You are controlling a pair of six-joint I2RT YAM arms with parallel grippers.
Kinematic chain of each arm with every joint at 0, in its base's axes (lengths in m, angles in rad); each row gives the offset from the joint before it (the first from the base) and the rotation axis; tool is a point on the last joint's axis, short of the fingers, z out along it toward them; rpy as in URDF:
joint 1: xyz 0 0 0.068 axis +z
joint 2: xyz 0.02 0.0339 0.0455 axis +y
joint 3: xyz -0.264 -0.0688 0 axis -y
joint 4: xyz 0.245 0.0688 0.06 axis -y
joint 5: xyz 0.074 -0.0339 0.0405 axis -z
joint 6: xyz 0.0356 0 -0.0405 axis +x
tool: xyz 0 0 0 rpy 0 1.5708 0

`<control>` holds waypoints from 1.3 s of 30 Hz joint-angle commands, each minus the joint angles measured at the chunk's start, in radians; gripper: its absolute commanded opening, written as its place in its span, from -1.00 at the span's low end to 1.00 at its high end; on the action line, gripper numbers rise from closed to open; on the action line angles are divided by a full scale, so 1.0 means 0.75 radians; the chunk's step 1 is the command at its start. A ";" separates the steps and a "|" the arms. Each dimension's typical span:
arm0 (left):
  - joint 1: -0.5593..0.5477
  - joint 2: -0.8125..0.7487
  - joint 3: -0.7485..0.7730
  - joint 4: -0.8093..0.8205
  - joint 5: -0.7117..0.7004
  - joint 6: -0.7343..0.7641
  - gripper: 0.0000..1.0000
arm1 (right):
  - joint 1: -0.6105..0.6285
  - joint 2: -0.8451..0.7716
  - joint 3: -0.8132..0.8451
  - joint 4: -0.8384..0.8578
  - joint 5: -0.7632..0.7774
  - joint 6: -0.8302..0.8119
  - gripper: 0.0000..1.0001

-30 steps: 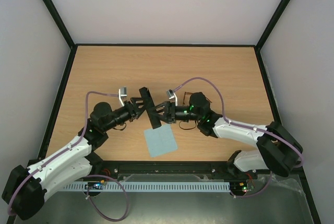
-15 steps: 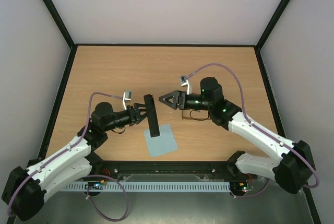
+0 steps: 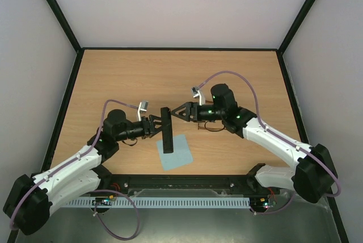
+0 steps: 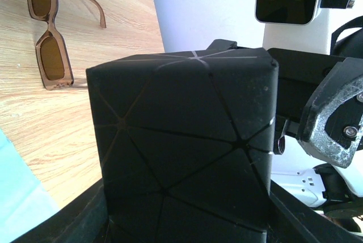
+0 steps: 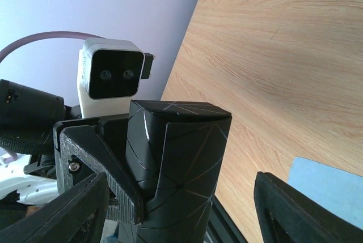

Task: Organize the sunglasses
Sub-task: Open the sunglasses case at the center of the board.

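My left gripper is shut on the black oblong case and holds it above the table; the case fills the left wrist view between my left gripper's jaws. My right gripper is open beside the case's far end. In the right wrist view the case stands between my right gripper's spread jaws, touching neither. The brown-framed sunglasses lie open on the table, partly hidden under the right arm in the top view.
A light blue square cloth lies on the wooden table under the case, near the front edge; it also shows in the right wrist view. Black rails and white walls border the table.
My right gripper let go of the case, drew back to the right, then came back toward its far end, open. My left gripper shifted the case slightly right and turned it straighter.
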 commanded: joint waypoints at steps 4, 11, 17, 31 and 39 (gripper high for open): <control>0.004 0.013 0.030 0.069 0.038 0.013 -0.25 | 0.009 0.064 0.047 -0.013 -0.045 -0.032 0.38; 0.003 0.008 0.027 0.078 0.040 0.010 -0.25 | 0.039 0.115 0.032 0.005 -0.023 -0.041 0.30; 0.003 -0.010 0.019 0.072 0.045 0.010 -0.25 | 0.040 0.145 0.011 0.000 0.008 -0.058 0.28; 0.002 -0.049 0.019 0.053 0.051 0.016 -0.25 | 0.030 0.173 -0.016 -0.112 0.127 -0.143 0.21; 0.003 -0.073 0.026 0.045 0.059 0.013 -0.25 | -0.011 0.187 -0.063 -0.122 0.131 -0.164 0.18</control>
